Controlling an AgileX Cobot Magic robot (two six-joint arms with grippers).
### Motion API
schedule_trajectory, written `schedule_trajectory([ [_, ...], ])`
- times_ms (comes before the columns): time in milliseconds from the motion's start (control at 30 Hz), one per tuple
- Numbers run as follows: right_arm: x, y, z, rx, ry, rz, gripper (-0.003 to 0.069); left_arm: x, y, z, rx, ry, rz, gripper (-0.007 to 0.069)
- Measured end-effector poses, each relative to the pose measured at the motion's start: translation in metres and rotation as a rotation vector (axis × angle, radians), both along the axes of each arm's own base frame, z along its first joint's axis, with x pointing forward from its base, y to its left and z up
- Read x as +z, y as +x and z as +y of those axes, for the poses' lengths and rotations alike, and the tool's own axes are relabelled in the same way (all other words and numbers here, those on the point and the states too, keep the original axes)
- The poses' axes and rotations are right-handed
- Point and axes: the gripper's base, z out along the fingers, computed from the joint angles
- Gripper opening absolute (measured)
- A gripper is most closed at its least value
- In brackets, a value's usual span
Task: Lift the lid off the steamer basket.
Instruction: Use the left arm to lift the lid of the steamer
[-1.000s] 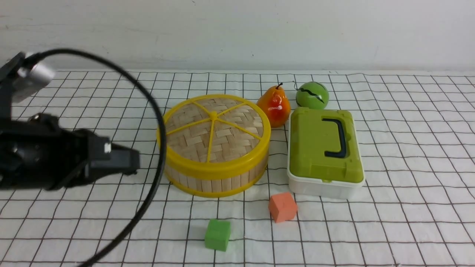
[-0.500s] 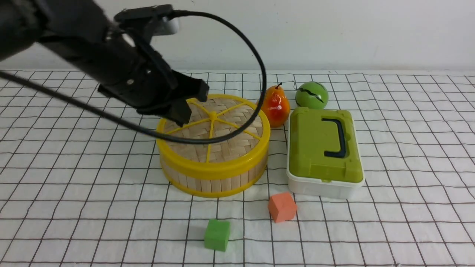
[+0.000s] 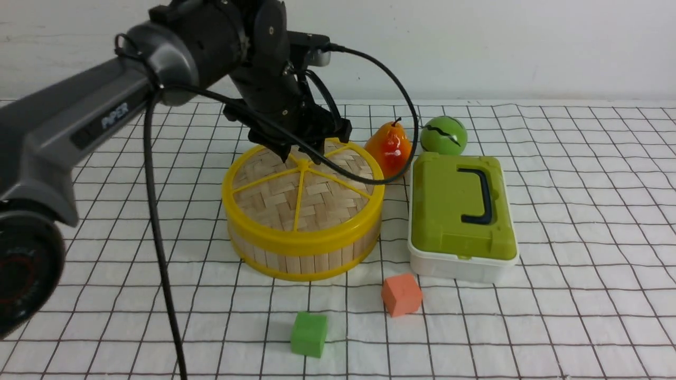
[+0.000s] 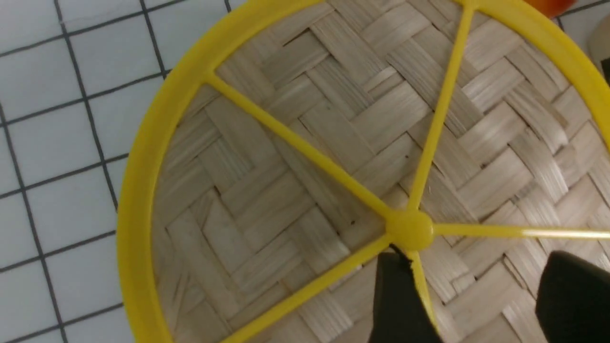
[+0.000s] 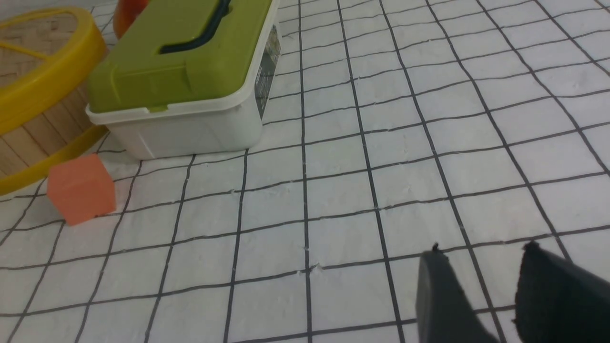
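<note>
The lid (image 3: 301, 192), woven bamboo with a yellow rim and spokes, sits on the steamer basket (image 3: 303, 258) at the table's middle. My left gripper (image 3: 305, 146) hangs just above the far part of the lid, near the hub. In the left wrist view the lid (image 4: 295, 143) fills most of the frame. My left gripper (image 4: 481, 281) is open and empty, its fingers (image 4: 395, 300) standing either side of a patch of weave just past the hub (image 4: 410, 229). My right gripper (image 5: 481, 252) is open and empty, low over the checked cloth; it does not show in the front view.
A white box with a green lid (image 3: 462, 211) stands right beside the basket. An orange pear (image 3: 391, 150) and a green ball (image 3: 444, 135) lie behind. An orange cube (image 3: 402, 294) and a green cube (image 3: 309, 333) lie in front. The left arm's cable (image 3: 158, 237) hangs left of the basket.
My left arm has swung from the left across and down to the lid's far part. The lid and basket have not moved.
</note>
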Motion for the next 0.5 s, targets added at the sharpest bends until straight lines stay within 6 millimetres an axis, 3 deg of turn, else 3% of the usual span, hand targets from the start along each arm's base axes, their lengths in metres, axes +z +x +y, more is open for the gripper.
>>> schedule_trajectory([
  [267,0.0,0.0,0.0,0.0,0.0,0.0,0.024,-0.014,0.008,-0.003,0.045,-0.013,0.015,0.0325],
  [500,0.0,0.0,0.0,0.0,0.0,0.0,0.024,-0.026,0.015,-0.003,0.069,0.01,0.007,0.023],
])
